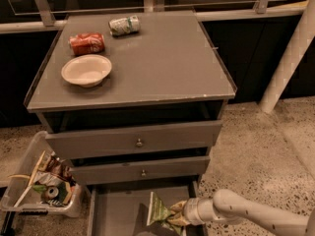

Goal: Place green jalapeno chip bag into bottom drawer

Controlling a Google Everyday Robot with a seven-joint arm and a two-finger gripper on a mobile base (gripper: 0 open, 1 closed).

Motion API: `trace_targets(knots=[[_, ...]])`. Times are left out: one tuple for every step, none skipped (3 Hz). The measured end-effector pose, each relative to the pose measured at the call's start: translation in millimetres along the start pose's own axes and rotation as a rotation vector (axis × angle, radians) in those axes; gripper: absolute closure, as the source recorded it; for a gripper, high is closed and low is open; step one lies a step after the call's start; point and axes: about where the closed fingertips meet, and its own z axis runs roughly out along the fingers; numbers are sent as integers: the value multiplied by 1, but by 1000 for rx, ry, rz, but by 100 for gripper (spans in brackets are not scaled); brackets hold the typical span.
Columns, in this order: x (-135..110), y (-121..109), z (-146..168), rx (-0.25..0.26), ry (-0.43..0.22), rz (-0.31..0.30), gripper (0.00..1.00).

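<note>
End effector [177, 215] is sitting low at the right, over the open bottom drawer [115, 211], and is gripping the right edge of the green jalapeno chip bag [158, 211]. The bag is standing upright over the drawer's right half, just in front of the lower knobbed drawer [142, 172]; whether it is touching the floor cannot be told.

Risks, as judged:
- On release here, the bag may be tipping onto the right wall instead of lying flat.
- Crinkled foil may be clinging during withdrawal.

On the tabletop [167, 68], 2 crushed cans, red [87, 43] and green-white [124, 25], and a white bowl [86, 70] are lying well apart from this.
</note>
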Motion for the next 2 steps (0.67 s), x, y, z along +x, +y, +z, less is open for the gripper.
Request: trace_targets(knots=[[17,4,30,-17,18,-23,100],[11,-15,48,44,12,-72,100]])
